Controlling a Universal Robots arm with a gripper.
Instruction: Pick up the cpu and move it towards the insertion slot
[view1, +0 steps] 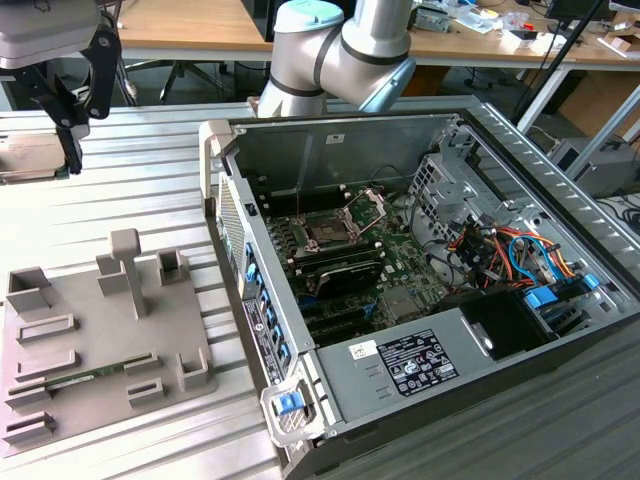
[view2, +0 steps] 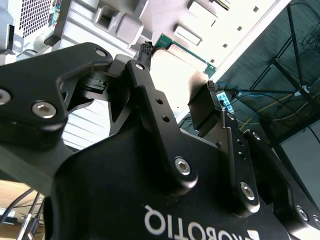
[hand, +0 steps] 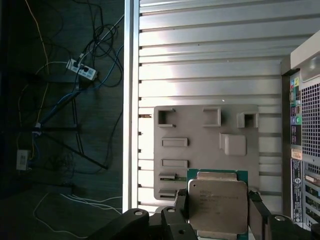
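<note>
Broadly, the ribbed metal surface (view1: 130, 180) carries an open computer case (view1: 420, 370), with the insertion slot (view1: 328, 232) on its board, and a grey tray (view1: 90, 330) beside it. The hand (hand: 219, 197) pinches the cpu (hand: 217, 215) by opposite edges, raised off the tray, well apart from the slot.

End effector (hand: 218, 212) apparently grips cpu (hand: 218, 200) over grey tray (hand: 200, 132).

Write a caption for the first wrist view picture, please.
The pincer holds the chip, with the grey tray behind it.
</note>
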